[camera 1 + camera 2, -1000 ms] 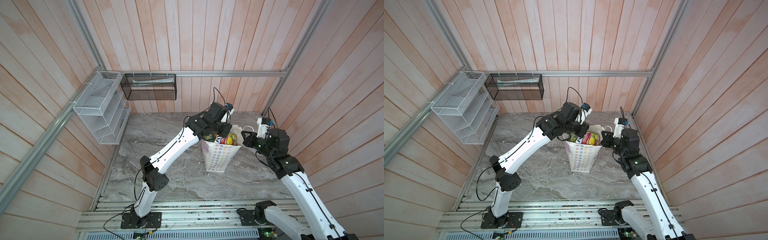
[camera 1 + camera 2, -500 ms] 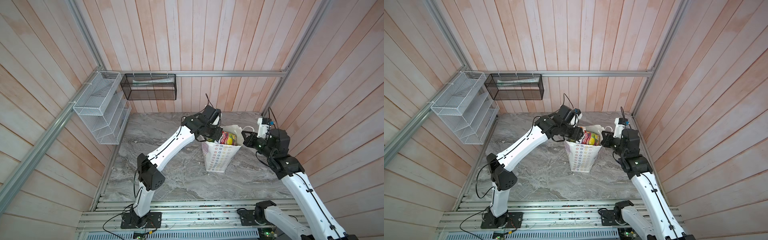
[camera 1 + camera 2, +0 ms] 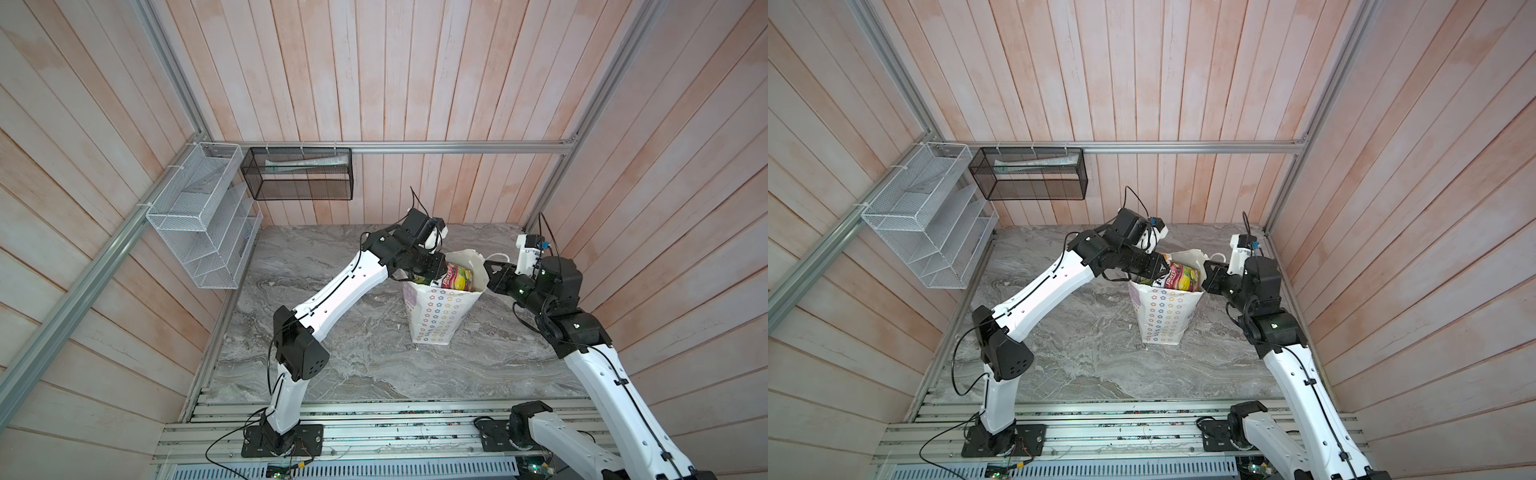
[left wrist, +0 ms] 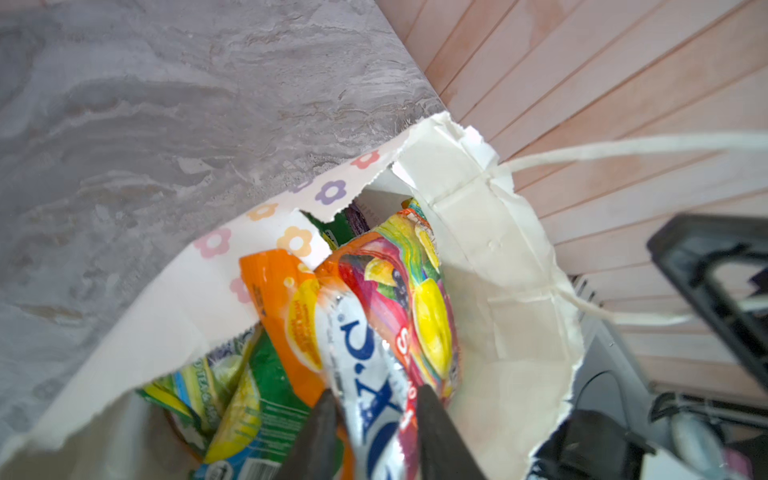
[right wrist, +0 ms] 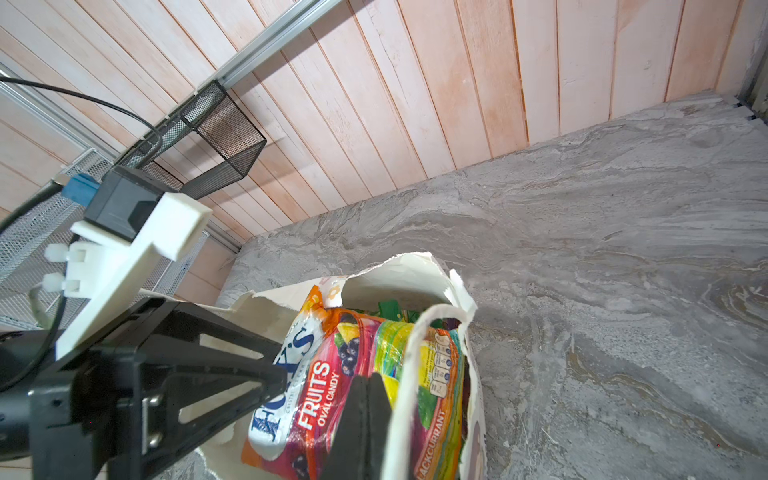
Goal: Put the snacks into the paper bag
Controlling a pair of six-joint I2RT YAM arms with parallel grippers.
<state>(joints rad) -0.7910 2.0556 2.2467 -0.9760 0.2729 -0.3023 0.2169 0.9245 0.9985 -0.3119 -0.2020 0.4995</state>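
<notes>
bag: paper bag point(image 3: 436, 322) upright, mouth open, right of the middle of the table point(image 3: 332, 365), toward its right edge
snacks: every packet seen is in the bag; FRUITS packet point(image 5: 320, 386) on top, poking above the rim; green-yellow packet point(image 4: 249, 390) lower, beside it
left tool: left gripper point(image 4: 376, 409) at the mouth, a finger on either side of the FRUITS packet, which fills the gap; closing on it, not yet grasping
right tool: right gripper point(image 5: 363, 399) clenched at the rim on the right-edge side, by the cord handle point(image 5: 409, 345); what it pinches, can't tell
key relation: packet's long axis near upright, leaning; it lies ahead of and below the left fingers, between the grippers; left arm is on it
step: likely seating this packet
next: grip it, push down along the long axis, then let go
risk: ragged rim could snag; bag could tip
</notes>
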